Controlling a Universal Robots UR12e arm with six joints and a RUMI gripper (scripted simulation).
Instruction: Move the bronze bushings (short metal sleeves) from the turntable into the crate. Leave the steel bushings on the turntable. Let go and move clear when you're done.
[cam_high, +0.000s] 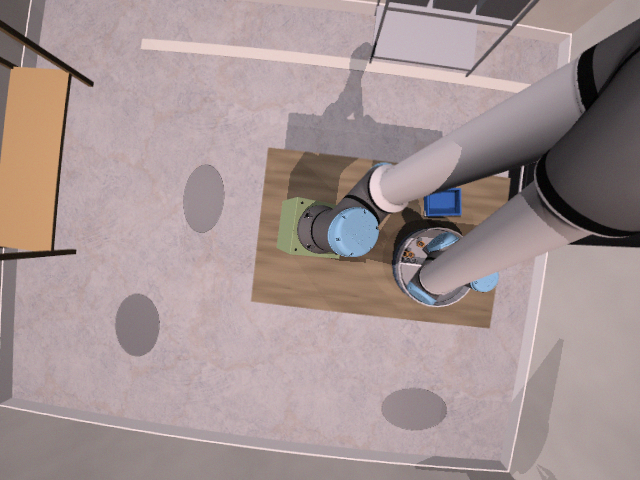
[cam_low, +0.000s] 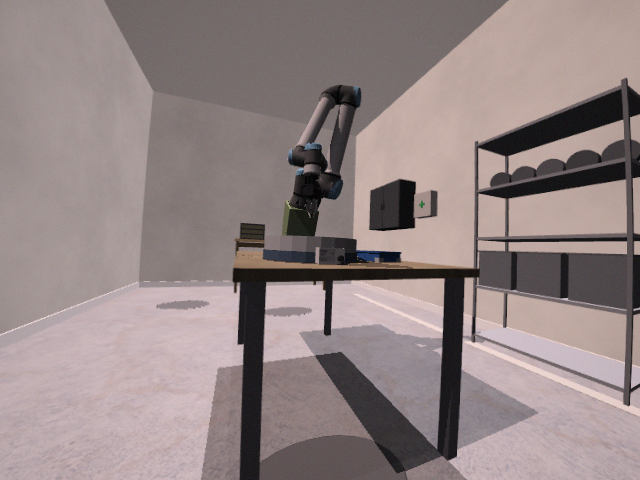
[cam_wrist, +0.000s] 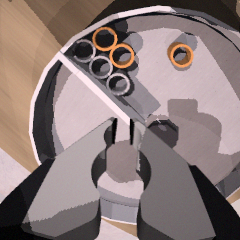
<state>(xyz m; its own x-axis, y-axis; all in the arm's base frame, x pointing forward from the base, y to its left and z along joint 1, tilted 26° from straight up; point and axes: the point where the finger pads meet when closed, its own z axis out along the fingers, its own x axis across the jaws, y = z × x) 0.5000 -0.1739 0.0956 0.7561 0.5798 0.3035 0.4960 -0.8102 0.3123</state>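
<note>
You see orange bushings (cam_wrist: 180, 66) ahead and to the right of the gray and black claw (cam_wrist: 123, 131) (cam_low: 311, 207), and plain gray bushings (cam_wrist: 118, 93) ahead-left. Around them, your turntable (cam_wrist: 80, 102) (cam_low: 310, 242) shows pale gray inside, over streaky brown wood-grain (cam_wrist: 22, 30) (cam_high: 310, 284) beyond its rim.
</note>
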